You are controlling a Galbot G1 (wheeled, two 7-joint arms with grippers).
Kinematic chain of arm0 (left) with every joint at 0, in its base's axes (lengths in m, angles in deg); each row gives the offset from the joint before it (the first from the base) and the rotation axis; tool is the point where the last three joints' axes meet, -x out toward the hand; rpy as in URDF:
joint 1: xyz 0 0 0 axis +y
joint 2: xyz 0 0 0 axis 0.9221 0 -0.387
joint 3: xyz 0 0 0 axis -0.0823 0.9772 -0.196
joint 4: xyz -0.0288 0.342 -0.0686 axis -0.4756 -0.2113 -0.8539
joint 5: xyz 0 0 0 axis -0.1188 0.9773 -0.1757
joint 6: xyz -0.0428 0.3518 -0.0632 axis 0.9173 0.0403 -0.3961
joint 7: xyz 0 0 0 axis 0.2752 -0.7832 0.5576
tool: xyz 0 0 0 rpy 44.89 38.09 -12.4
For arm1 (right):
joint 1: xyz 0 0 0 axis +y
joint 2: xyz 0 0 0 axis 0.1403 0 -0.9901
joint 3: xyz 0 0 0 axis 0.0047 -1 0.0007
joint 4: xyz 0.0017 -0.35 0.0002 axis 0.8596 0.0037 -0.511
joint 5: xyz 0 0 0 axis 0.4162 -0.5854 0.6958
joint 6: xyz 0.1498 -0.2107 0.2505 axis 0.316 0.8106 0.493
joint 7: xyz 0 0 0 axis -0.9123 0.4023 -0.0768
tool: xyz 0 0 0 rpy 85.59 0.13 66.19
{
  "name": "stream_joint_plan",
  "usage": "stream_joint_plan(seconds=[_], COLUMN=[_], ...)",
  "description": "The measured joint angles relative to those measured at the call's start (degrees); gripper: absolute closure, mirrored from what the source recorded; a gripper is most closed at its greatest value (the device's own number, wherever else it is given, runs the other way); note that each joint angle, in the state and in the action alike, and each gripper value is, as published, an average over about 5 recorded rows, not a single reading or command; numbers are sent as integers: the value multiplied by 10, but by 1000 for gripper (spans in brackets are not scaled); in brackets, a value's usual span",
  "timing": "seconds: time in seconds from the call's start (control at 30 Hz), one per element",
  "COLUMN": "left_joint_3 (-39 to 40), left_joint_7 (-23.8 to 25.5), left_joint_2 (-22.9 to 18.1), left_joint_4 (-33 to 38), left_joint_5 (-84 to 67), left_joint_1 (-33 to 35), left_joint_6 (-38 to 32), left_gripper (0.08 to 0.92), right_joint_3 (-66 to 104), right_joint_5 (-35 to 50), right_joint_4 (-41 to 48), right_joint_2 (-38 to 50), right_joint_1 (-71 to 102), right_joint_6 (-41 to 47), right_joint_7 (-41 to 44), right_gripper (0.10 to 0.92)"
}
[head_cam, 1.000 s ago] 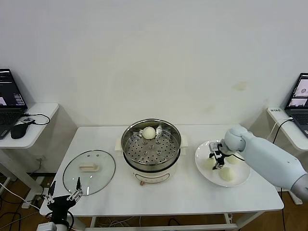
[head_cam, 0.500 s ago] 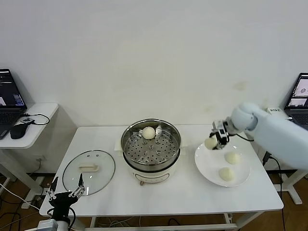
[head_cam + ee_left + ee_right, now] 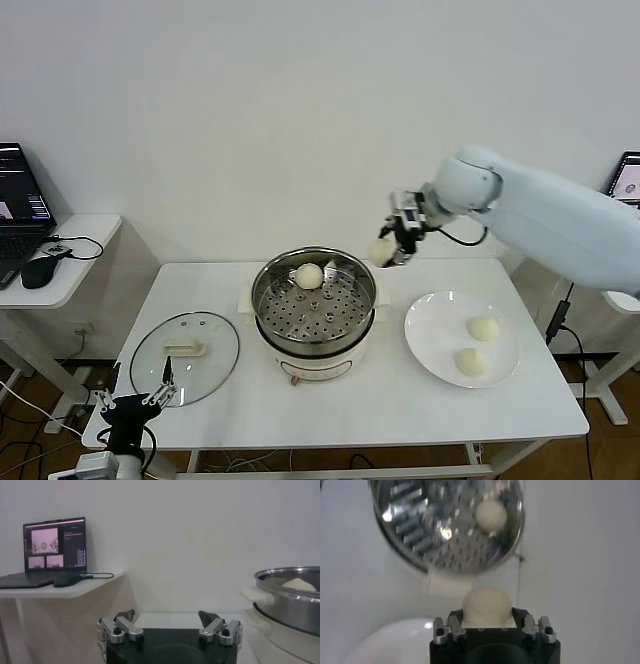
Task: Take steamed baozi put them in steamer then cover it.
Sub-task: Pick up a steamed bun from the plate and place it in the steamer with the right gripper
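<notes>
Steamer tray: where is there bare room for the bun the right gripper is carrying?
One baozi sits at the back of the steamer; the front and both sides of the tray are bare. The right gripper holds its bun above the steamer's right rim.

Steamer (image 3: 314, 305) tray open above — one baozi (image 3: 309, 275) at back.

Shiny perforated steel steamer (image 3: 313, 300); glass cover (image 3: 185, 344).

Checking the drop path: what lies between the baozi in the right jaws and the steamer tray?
Only open air and the steamer rim. In the head view the right gripper holds its baozi just outside that rim; one bun already sits on the tray.
</notes>
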Motion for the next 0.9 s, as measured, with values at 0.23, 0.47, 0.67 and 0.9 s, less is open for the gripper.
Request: stream_joint_plan(seconds=[0.23,0.47,0.67,0.9], left_joint_3=[-9,-9,-8,-8], left_joint_7=[1,0,0,0], left_joint_2=[-1,-7,-9,-8], left_joint_4=[5,4,2,1], left_joint_5=[-1,-1,0,-1], left_joint_1=[3,2,-1,-1], left_joint_6=[-1,-2,-3,-4], left_gripper=[177,177,177,177], right_joint_3=[-9,-14,-11,-9], right_joint_5=[34,48,48,41], right_joint_4=[36,79,116,157], right_joint_2=[-85,-150,-192,-230], right_joint_1=[17,43,69,96], right_joint_6=[34,55,66,70], right_joint_7=[-29,-56,-77,-89], right_gripper=[397,397,397,397])
